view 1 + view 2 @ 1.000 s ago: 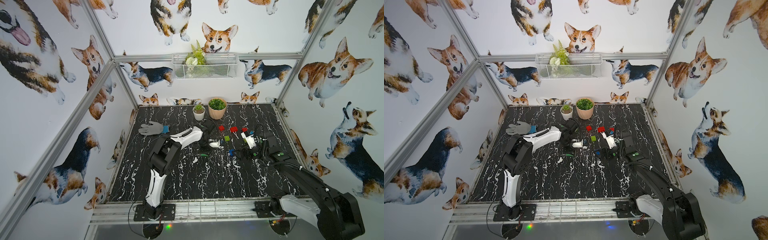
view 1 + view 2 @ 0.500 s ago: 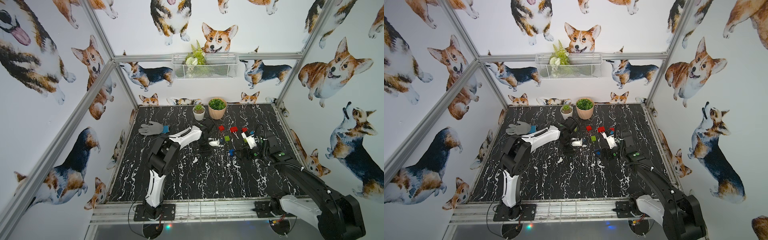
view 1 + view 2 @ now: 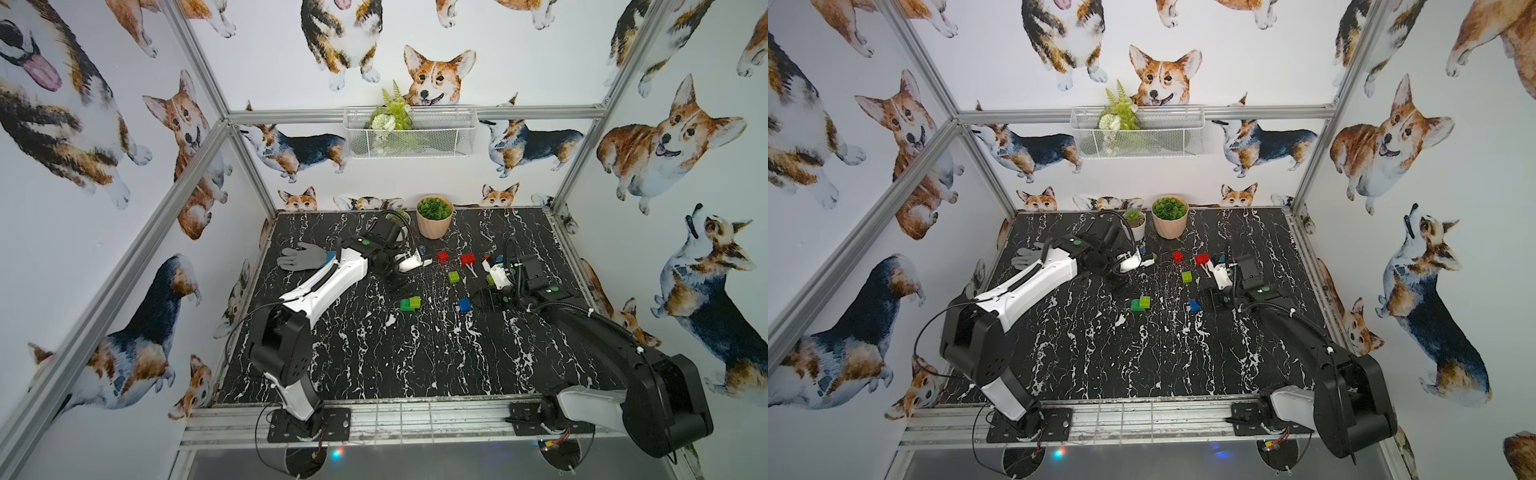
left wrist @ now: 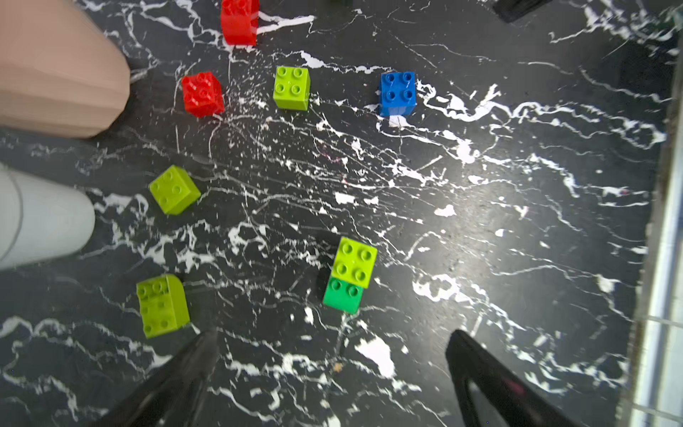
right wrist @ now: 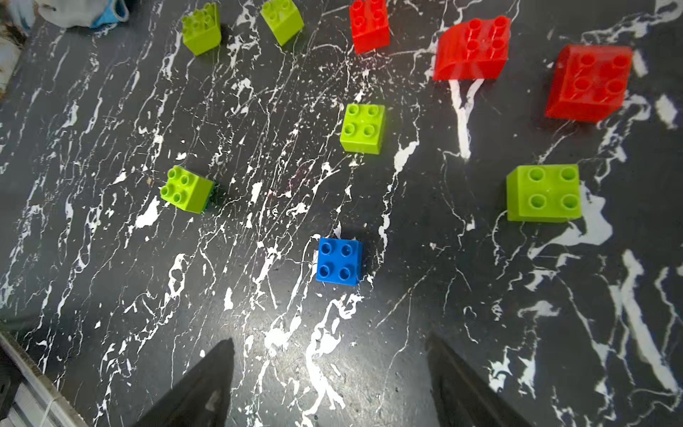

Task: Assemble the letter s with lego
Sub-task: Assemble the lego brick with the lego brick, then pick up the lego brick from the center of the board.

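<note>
A lime lego brick sits half over a dark green one (image 3: 409,303) (image 4: 351,273) mid-table. My left gripper (image 4: 332,334) (image 3: 395,275) hangs open and empty just short of that pair. A blue brick (image 5: 339,261) (image 3: 464,304) lies ahead of my open, empty right gripper (image 5: 329,339) (image 3: 484,298). Loose on the table are lime bricks (image 5: 363,128) (image 5: 543,193) (image 4: 173,189) (image 4: 161,305) and three red bricks (image 5: 471,48) (image 5: 587,83) (image 5: 369,24).
A tan plant pot (image 3: 434,218) and a small white pot (image 3: 1136,226) stand at the back of the black marble table (image 3: 374,365). A grey glove (image 3: 301,257) lies back left. A metal rail (image 3: 374,415) runs along the front edge.
My left gripper has opened and drawn back toward the back left, away from the lime and dark green pair. The right jaws have narrowed a little; that arm has barely moved.
</note>
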Controlling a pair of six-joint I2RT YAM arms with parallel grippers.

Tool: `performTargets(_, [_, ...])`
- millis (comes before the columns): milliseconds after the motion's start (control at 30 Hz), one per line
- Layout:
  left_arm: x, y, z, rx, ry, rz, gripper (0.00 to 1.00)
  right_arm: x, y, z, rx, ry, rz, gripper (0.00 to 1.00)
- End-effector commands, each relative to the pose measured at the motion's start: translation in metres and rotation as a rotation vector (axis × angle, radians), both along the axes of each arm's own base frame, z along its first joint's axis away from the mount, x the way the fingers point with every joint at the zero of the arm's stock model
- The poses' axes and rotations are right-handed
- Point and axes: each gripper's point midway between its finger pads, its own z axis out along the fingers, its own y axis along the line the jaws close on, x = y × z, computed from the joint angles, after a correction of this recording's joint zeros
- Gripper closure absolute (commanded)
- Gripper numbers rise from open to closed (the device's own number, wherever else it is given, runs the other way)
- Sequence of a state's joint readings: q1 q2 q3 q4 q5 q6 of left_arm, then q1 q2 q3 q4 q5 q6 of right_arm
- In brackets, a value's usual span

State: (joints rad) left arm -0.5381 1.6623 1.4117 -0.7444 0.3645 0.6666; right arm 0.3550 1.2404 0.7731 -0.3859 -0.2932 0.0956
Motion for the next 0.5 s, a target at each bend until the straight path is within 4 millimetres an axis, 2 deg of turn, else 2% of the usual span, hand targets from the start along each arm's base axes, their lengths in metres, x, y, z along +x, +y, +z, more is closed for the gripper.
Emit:
performTargets(0, [-0.015,0.007,0.017,-0.116,0.048,0.069,0.00,-0.005,0.004,-0.008,-0.081,0.010,0.061,0.17])
performTargets(233, [-0.034,0.040,0.021,-0.148,0.038,0.149,0.00,-0.002,0.008,-0.014,-0.259,-0.082,0.297,0.17])
performTargets(467, [-0.039,0.061,0.021,-0.189,0.057,0.234,0.00,-0.003,0.009,-0.028,-0.421,-0.121,0.650,0.21])
